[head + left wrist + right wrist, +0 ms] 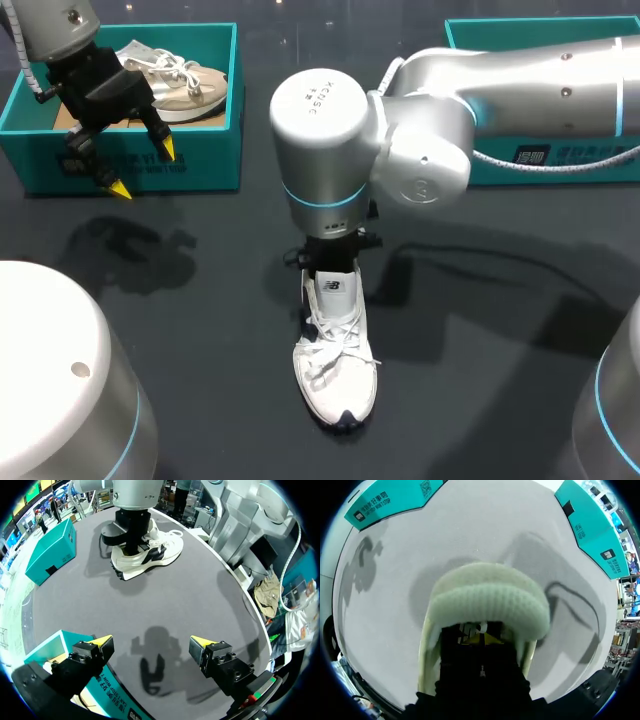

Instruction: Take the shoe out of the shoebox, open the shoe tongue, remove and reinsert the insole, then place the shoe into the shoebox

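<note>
Left gripper: spread wide, empty, hanging above the front wall of the teal shoebox, which holds a beige shoe. Right gripper: sunk into the mouth of the white shoe, which stands upright on the desk; fully shut. Only the left wrist view shows the white shoe's dark side markings.

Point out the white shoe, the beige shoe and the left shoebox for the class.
white shoe (340,395), head view, on its toe.
beige shoe (195,85), head view, on its upper.
left shoebox (210,160), head view, on its front wall.
</note>
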Robot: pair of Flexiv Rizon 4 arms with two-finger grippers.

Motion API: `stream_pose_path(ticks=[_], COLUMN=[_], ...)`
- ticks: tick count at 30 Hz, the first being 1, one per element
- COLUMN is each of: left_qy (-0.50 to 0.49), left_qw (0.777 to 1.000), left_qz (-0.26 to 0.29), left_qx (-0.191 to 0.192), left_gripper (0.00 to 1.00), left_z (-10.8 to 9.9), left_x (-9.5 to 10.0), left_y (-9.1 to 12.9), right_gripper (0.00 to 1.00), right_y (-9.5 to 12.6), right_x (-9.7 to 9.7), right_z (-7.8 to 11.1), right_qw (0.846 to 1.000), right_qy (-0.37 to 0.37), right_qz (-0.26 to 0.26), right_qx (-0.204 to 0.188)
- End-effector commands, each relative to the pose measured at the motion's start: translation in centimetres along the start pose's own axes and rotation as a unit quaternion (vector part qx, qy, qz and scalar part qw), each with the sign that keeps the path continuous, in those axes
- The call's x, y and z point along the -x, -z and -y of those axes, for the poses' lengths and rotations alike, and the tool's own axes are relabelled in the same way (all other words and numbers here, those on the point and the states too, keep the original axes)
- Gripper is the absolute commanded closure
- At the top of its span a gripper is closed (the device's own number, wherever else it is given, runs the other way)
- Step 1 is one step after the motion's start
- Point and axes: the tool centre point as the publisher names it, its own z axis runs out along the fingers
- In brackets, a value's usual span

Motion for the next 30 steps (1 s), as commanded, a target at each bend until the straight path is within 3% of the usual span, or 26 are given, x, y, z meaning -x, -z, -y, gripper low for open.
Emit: stream_pose_path(ticks=[1, 8, 16, 23, 30], left_qy=[0.0, 0.0, 0.0, 0.0, 0.0], left_qw=[1.0, 1.0, 1.0, 1.0, 1.0], left_qz=[0.0, 0.0, 0.0, 0.0, 0.0], left_qx=[0.001, 0.001, 0.001, 0.001, 0.001], left_gripper=[0.0, 0.0, 0.0, 0.0, 0.0], left_z=[0.0, 0.0, 0.0, 0.0, 0.0], left_x=[-0.1, -0.1, -0.1, -0.1, -0.1], left_y=[0.0, 0.0, 0.0, 0.0, 0.0], right_gripper=[1.0, 1.0, 1.0, 0.73, 0.63], right_y=[-1.5, 1.4, 3.4, 3.2, 3.7], right_x=[0.1, 0.5, 0.8, 0.7, -0.2], right_z=[1.0, 2.4, 1.6, 1.0, 1.4], right_qw=[1.0, 1.0, 1.0, 0.996, 0.993], right_qy=[-0.006, -0.018, -0.007, -0.003, -0.017], right_qz=[0.002, 0.014, 0.002, -0.028, -0.01], right_qx=[-0.01, -0.018, -0.025, -0.082, -0.119])
